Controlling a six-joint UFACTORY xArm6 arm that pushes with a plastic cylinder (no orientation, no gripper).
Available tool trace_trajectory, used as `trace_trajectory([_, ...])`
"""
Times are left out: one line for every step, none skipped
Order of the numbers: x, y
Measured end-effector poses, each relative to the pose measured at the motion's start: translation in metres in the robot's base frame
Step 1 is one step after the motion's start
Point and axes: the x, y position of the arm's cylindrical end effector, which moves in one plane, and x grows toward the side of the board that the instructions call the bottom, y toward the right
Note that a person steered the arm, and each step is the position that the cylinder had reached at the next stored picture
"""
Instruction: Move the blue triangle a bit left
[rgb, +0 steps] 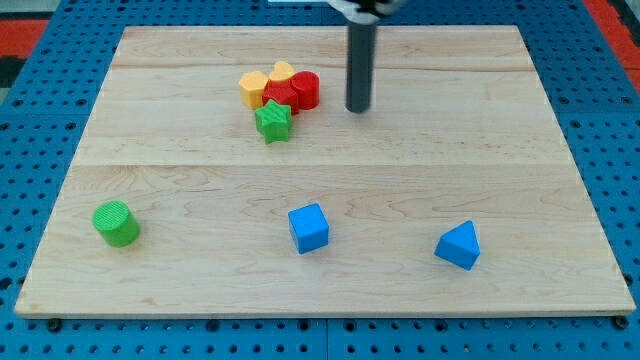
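No writing shows; my tip (358, 108) stands well above-left of the blue triangle (458, 245), apart.

Green cylinder (116, 223) sits at the view's left, blue cube (309, 228) mid-bottom, and up top a clump: yellow blocks (254, 87), red blocks (295, 92), green star (272, 121).

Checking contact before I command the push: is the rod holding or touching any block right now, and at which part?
Nothing is held. My tip stands free on the board, right of the red block with a gap between, and far above the blue triangle.
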Motion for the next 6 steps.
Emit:
trace_trajectory([0.081, -0.001])
trace_trajectory([0.091, 0.046])
trace_trajectory([0.110, 0.100])
trace_trajectory([0.148, 0.164])
trace_trajectory([0.170, 0.137])
trace_trajectory([0.174, 0.088])
